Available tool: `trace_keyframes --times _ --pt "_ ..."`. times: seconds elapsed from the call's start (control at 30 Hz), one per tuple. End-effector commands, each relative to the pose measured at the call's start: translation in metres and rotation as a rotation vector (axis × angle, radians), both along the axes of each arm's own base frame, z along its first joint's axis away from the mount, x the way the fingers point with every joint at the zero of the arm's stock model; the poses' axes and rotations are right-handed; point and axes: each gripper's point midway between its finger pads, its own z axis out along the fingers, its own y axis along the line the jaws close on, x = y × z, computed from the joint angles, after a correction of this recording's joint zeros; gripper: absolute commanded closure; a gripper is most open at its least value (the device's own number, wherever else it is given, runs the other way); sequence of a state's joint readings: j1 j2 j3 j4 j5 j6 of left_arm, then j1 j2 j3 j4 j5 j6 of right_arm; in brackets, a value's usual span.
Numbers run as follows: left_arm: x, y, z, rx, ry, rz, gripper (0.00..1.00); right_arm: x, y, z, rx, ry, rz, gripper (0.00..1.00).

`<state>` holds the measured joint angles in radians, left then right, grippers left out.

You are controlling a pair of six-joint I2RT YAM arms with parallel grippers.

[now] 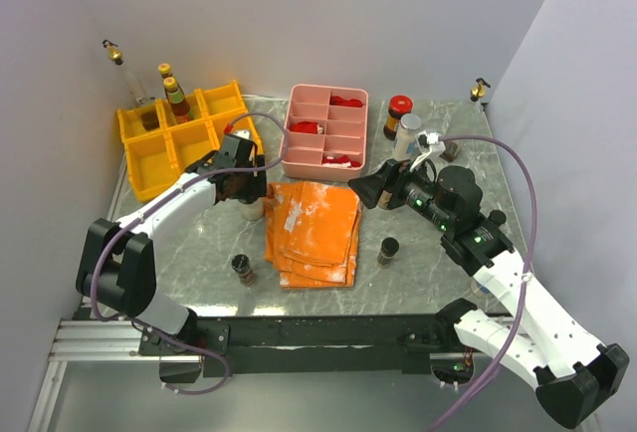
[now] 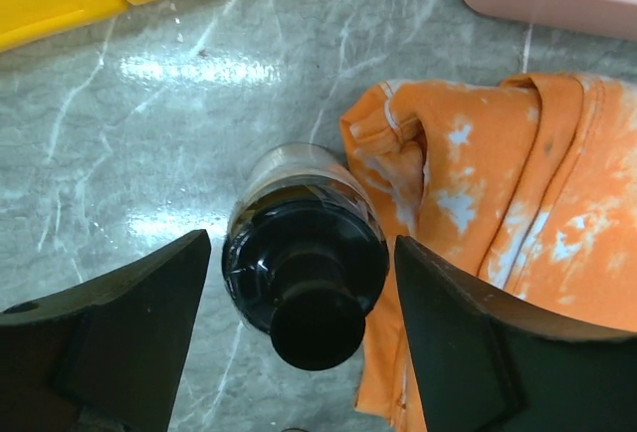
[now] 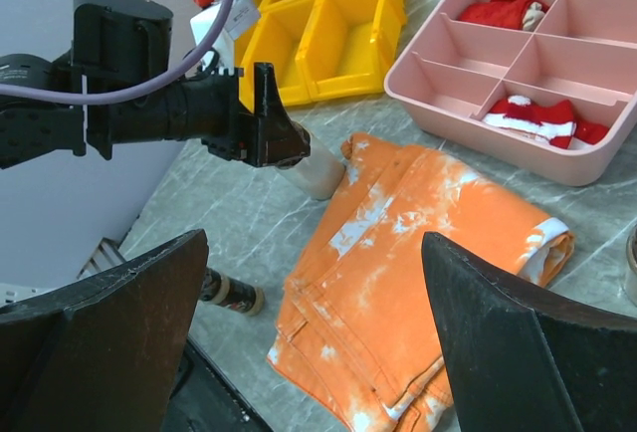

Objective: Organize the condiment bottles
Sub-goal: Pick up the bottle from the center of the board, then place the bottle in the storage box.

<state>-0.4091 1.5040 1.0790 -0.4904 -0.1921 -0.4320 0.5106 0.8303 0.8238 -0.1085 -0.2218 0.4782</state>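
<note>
Condiment bottles (image 1: 177, 102) are spread over the worktop (image 1: 199, 253). Some are stood in the yellow bin tray (image 1: 149, 168) at the far left corner. A red-capped jar (image 1: 399, 113) and a silver-capped bottle (image 1: 406, 133) are placed toward the far right corner, beside the pink divided tray (image 1: 325, 170). Two small dark jars (image 1: 388, 251) are set nearer the front edge, one at each side of the orange folded cloth (image 1: 314, 228). A black-capped bottle (image 2: 304, 263), upright just beside the cloth's left edge, is straddled by the left gripper (image 1: 244, 188), whose jaws are parted with a gap at each side. The right gripper (image 1: 366, 193) is spread wide over the cloth's right edge, and nothing is held.
</note>
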Motion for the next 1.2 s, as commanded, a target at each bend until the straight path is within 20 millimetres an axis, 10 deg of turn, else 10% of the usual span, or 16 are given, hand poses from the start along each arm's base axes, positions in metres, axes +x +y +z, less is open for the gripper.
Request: trace_keyframes --times 0.0,0.17,0.33,0.63,1.17 --pt "0.015 -0.001 0.008 0.012 -0.05 0.014 0.25 -0.005 0.0 0.02 0.044 -0.066 0.01 0.05" --pt "0.011 -0.006 0.002 -0.012 -0.015 0.01 0.41 -0.006 -0.002 0.02 0.035 -0.069 0.003 0.05" --pt "0.014 -0.006 0.037 -0.043 -0.081 0.029 0.98 -0.007 -0.003 0.023 0.041 -0.076 0.001 0.05" --pt "0.049 -0.008 0.152 -0.083 -0.319 0.05 0.99 -0.009 -0.004 0.026 0.045 -0.079 0.004 0.05" --pt "0.215 0.055 0.221 0.044 -0.523 0.133 0.99 -0.001 -0.008 0.021 0.022 -0.072 -0.038 0.04"
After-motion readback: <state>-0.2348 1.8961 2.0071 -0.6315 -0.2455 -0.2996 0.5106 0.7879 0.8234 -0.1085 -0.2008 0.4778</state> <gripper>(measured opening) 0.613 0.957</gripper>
